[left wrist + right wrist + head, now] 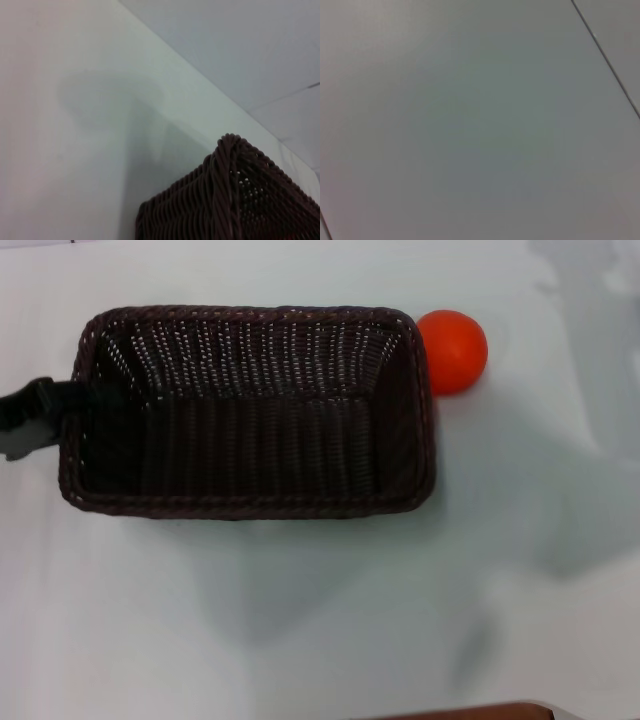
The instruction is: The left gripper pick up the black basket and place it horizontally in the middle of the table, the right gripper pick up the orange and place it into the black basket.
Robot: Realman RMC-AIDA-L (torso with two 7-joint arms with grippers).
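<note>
Woven dark wicker, the black basket [250,410] lies lengthwise; the left gripper [45,410] is letting go of its left rim, with the smooth round orange [452,350] touching its far-right corner.

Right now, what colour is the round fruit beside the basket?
Bright orange; the head view shows it best, against the black basket.

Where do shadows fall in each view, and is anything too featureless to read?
Head view: a soft grey shadow lies on the table in front of the black basket, another at far right beyond the orange. Left wrist view: a blurred shadow beside the basket corner. Right wrist view: plain surface only.
</note>
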